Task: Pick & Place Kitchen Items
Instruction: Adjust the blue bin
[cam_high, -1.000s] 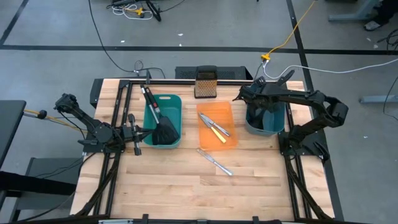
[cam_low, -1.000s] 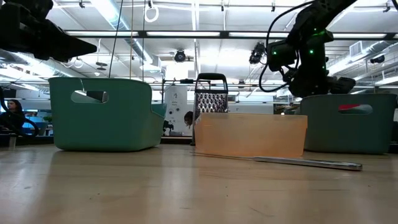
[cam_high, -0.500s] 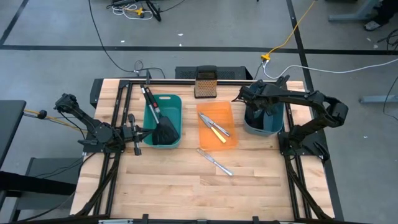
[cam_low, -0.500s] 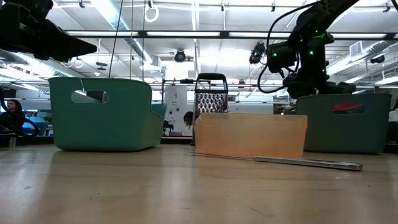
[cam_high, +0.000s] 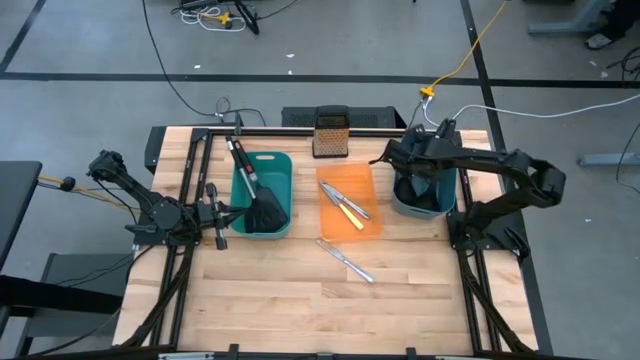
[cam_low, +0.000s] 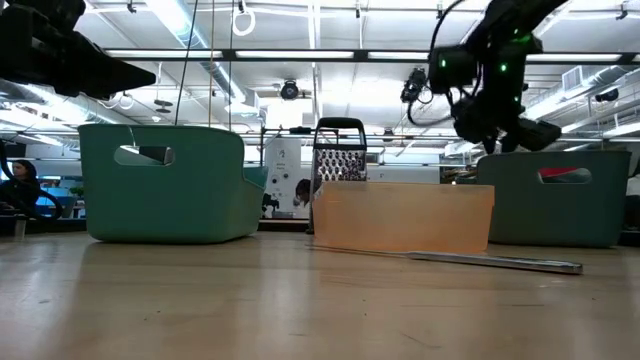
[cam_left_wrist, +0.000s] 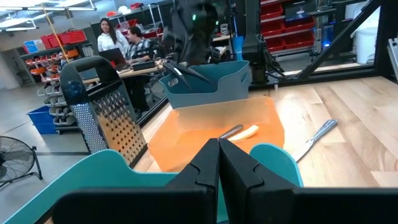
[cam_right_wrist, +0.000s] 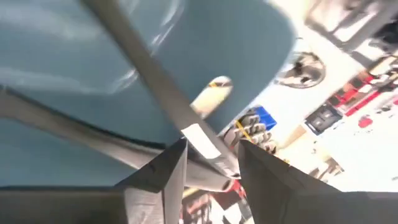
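My right gripper (cam_high: 398, 162) hangs open over the right teal bin (cam_high: 440, 205), slanting down into it. In its wrist view the fingers (cam_right_wrist: 163, 177) stand apart, and past them two long utensil handles (cam_right_wrist: 149, 74) lie inside the bin. The left teal bin (cam_high: 281, 165) holds black long-handled utensils (cam_high: 266, 210). The orange tray (cam_high: 335, 178) holds a silver knife (cam_high: 345, 196) and a yellow-handled knife (cam_high: 350, 217). Another silver knife (cam_high: 346, 260) lies flat on the table. My left gripper (cam_high: 228, 215) waits shut beside the left bin.
A dark box grater (cam_high: 331, 135) stands at the far edge behind the tray. Black frame rails (cam_high: 190, 170) run along the table's left and right sides. Bare wood (cam_high: 300, 310) fills the near half. People sit at desks (cam_left_wrist: 124, 40) beyond the table.
My right gripper has turned a little and moved sideways slightly above the right teal bin. The bin has shifted a little on the table.
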